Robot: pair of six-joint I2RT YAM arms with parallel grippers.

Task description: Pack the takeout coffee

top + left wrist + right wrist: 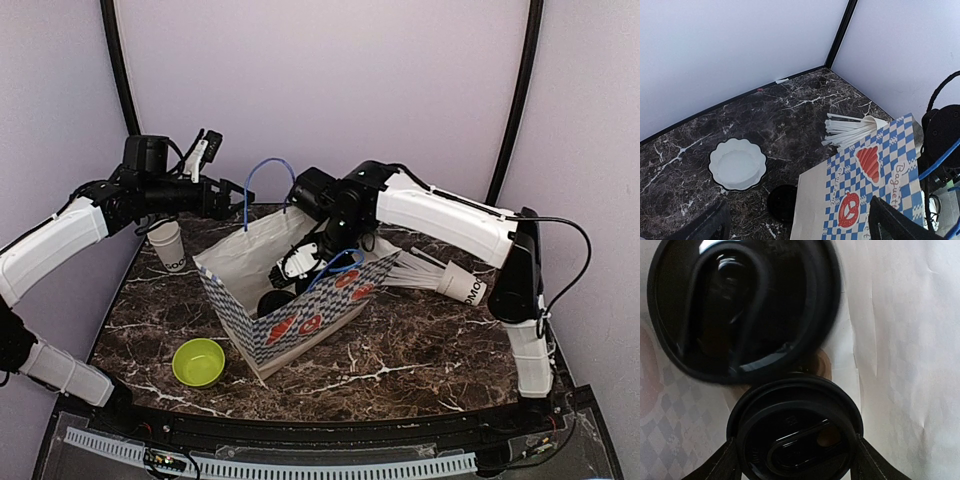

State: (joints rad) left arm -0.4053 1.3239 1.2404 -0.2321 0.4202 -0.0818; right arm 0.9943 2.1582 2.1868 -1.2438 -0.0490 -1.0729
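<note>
Black lid [796,432] of a takeout coffee cup sits nearest in the right wrist view. The right gripper [795,460] has its fingers [715,470] pressed against either side of it, so the cup is gripped from above.

Just beyond is a second lidded cup [742,310]; the two rims overlap in view, and contact cannot be told. White inner wall of the checkered paper bag [900,365] runs to the right, so both cups are inside the bag.

- Step, as judged: setting the held cup down beside the one already bagged.
- Next move calls for seating it upright on the bag floor and parting the fingers. The gripper then lifts straight out, clear of the neighbouring lid and the blue handle [262,180].
- Left gripper [800,222] is spread wide and holds nothing, poised over the bag's back-left rim.
- A third lettered cup [168,245] stands on the marble table [420,350] left of the bag, beneath the left arm and not yet packed.
</note>
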